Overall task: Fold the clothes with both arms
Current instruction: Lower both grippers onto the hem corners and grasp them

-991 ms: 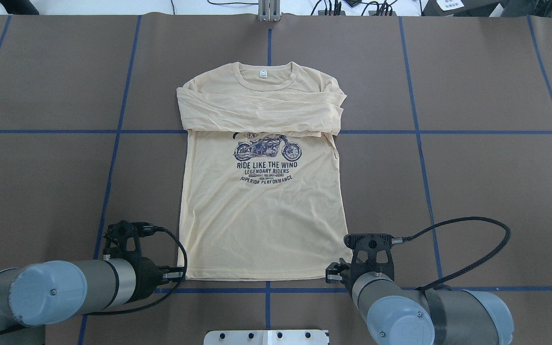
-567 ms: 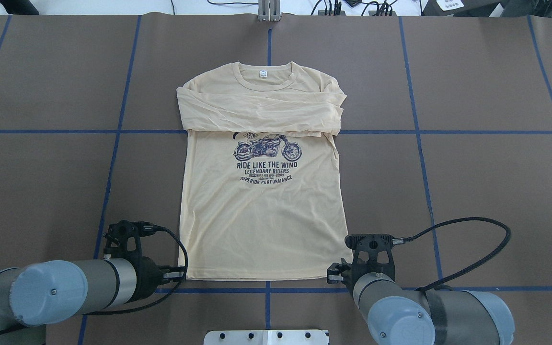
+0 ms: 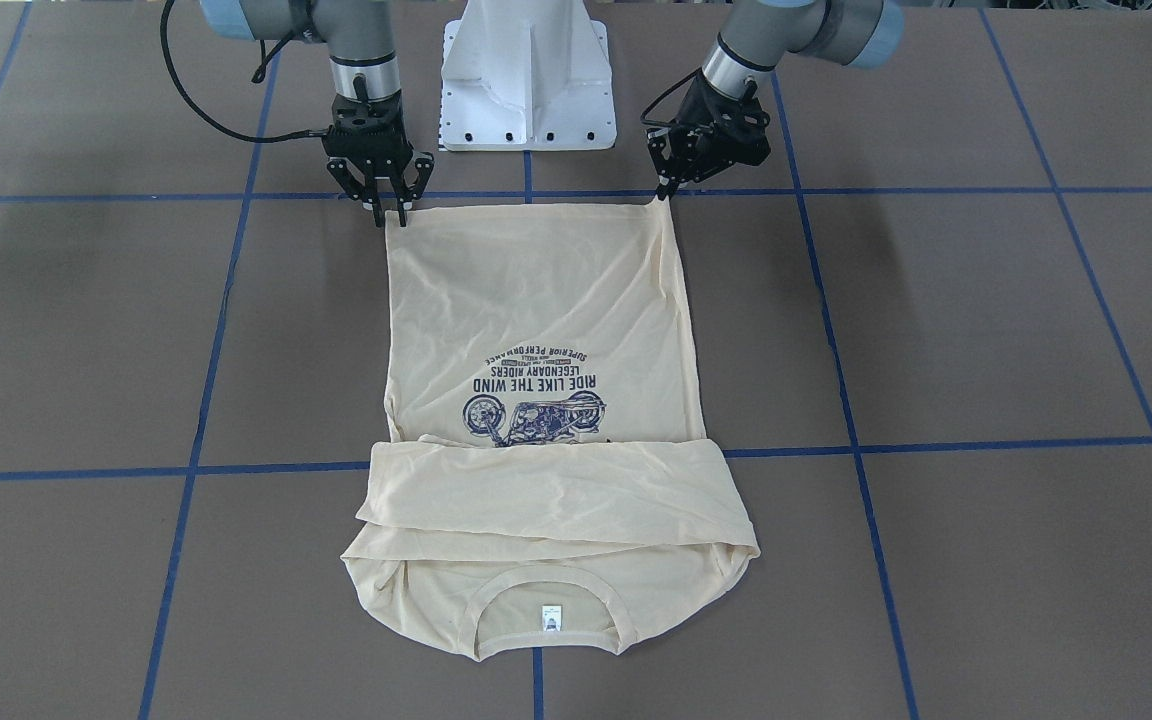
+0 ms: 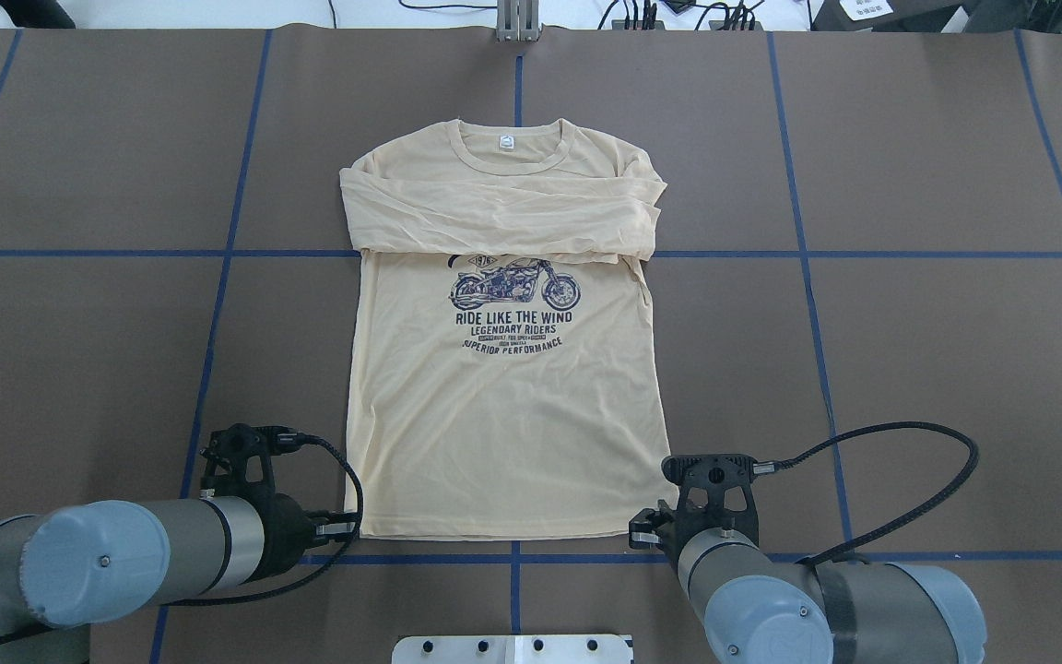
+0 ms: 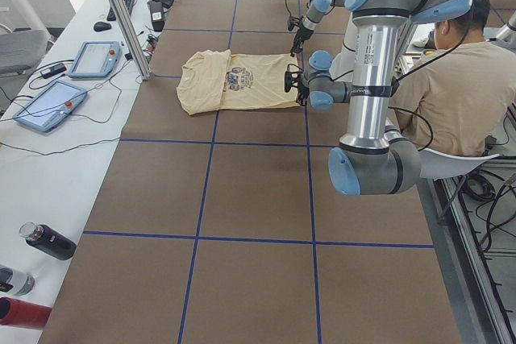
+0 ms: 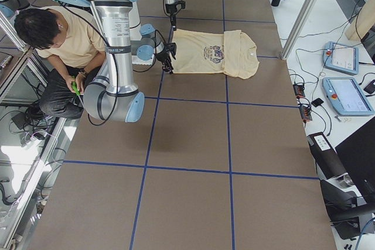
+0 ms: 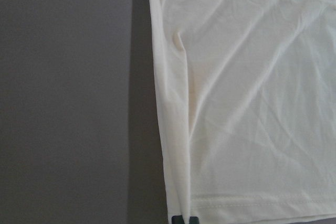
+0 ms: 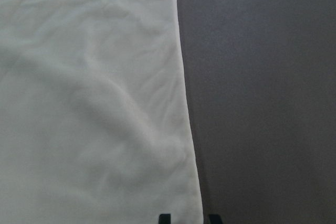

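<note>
Left gripper [image 3: 660, 195] jaws pinched shut, right gripper [image 3: 386, 210] jaws apart

The counter [image 4: 909, 138] is big and flat. It is brown all over, and blue lines [image 4: 79, 252] cut it into squares. One pale yellow T-shirt [image 4: 503, 433] lies flat on it near the middle, front side up. Its sleeves [image 4: 494, 217] are folded across the chest, just above the dark motorbike picture [image 4: 514, 284]. The neck, with a little white label [image 4: 506, 142], points away from the robot. The bottom hem [image 4: 494, 535] lies just beside a blue line on the robot's side. A white base [image 3: 528, 70] stands at the counter's edge past the hem.
</note>
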`<state>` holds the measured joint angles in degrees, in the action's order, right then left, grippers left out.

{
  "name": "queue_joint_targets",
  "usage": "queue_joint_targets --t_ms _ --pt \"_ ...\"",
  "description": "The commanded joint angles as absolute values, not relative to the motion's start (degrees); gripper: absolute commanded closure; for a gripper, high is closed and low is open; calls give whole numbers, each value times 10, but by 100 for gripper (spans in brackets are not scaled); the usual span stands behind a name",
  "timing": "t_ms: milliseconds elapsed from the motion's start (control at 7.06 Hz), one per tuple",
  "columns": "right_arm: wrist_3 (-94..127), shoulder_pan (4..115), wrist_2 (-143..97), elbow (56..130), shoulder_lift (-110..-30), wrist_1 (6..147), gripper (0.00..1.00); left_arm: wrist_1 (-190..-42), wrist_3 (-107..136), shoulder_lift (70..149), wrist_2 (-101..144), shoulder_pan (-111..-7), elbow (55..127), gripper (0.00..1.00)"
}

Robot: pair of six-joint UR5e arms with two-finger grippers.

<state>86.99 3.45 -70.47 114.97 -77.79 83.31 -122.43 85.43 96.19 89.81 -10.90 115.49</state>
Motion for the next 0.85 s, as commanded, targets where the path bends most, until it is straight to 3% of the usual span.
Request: queue_joint_targets --t_ms 0,142,425,708 --pt "869 33 -704 1149 -776 832 65 -1224 854 962 898 -109 1155 100" --pt "869 33 -704 1150 -776 833 80 -1224 854 962 899 -109 1155 100" --pt "869 33 -703 1150 -778 833 100 -1224 854 964 899 -109 1155 100" --pt "868 38 -704 1159 -780 833 100 -1224 854 966 900 -110 1156 100"
